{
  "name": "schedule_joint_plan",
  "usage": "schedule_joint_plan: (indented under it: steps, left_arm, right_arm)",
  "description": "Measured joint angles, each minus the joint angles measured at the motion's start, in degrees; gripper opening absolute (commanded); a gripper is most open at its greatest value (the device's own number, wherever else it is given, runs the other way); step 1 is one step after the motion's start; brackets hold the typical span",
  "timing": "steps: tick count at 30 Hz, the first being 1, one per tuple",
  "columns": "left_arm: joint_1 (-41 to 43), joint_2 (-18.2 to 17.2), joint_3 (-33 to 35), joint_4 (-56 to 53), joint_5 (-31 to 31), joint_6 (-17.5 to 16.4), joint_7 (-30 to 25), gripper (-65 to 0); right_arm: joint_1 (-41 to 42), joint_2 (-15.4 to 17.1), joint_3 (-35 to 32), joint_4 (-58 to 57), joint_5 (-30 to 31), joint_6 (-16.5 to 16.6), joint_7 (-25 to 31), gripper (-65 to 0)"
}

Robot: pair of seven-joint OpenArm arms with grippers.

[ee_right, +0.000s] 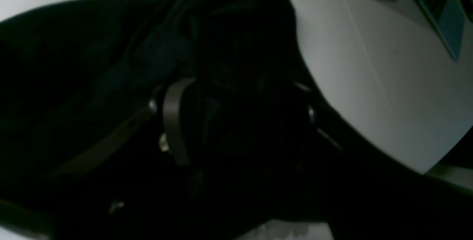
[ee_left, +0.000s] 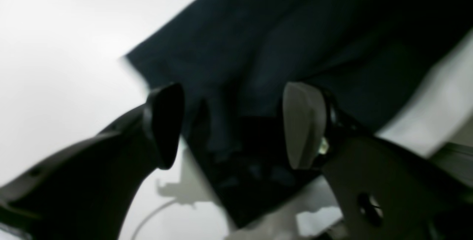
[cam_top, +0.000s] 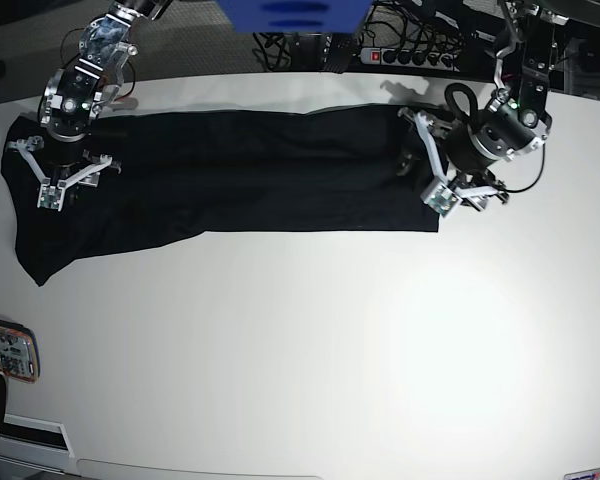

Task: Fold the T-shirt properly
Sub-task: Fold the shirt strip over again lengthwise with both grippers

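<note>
Lying flat, T-shirt [cam_top: 230, 175] w/ table [cam_top: 310, 340] bare below its edge.

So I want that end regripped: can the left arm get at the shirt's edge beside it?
Probably yes: the left gripper stands open right over the T-shirt end, nothing between them.

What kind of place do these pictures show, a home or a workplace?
Most likely a robotics lab or workshop, not a home. A plain white table carries the black T-shirt between two robot arms, a power strip with tangled cables lies behind it, and a circuit board sits at the table's edge.
</note>
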Motion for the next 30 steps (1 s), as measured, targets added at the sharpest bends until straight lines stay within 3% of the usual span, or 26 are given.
schedule_joint_plan:
  steps: [4, 7, 10, 13, 18, 23, 24, 27, 30]
  left_arm:
    - [-4.2, 1.9, -0.3, -2.9, 0.2, 0.2, 0.1, -24.0]
    - [-9.4, 4.6, 0.0, -7.8, 0.0, -0.3, 0.0, -24.0]
    - [-14.3, 5.4, 2.9, -13.0, 0.7, 0.8, 0.0, -24.0]
    - [-14.4, 5.7, 7.8, -13.5, 0.2, 0.1, -0.1, -24.0]
    - [-12.5, 6.3, 13.3, -18.3, -0.7, -0.6, -0.6, -24.0]
    - [-12.5, 7.3, 10.6, -25.2, -2.0, -0.7, -6.9, -24.0]
    - [-12.3, 7.4, 9.8, -26.0, -2.4, -0.9, -8.3, -24.0]
    - [-11.1, 7.4, 8.0, -26.1, -2.9, -1.0, -9.9, -24.0]
    - [-10.8, 6.3, 5.4, -26.2, -3.1, -1.6, -9.9, -24.0]
  right_arm:
    - [2.8, 0.4, 0.0, -5.7, -0.2, 0.1, -0.8, -32.0]
    - [10.1, 0.6, 0.0, -9.7, -0.5, 0.7, -1.5, -32.0]
    - [16.4, 3.9, -0.7, -11.2, 0.4, 0.8, 1.6, -32.0]
    - [16.4, 5.6, -0.3, -12.7, 0.0, -0.2, 0.7, -32.0]
    - [14.8, 4.5, -0.2, -18.4, 0.0, 0.6, -0.5, -32.0]
    - [16.4, 5.2, -0.3, -24.4, 0.2, 0.0, 2.0, -32.0]
    - [16.2, 5.7, -0.4, -26.2, 1.2, -0.5, 4.7, -32.0]
    - [16.4, 8.4, -0.4, -29.6, 1.9, 0.7, 7.6, -32.0]
    - [16.7, 8.9, -0.2, -30.3, 1.7, 0.4, 7.7, -32.0]
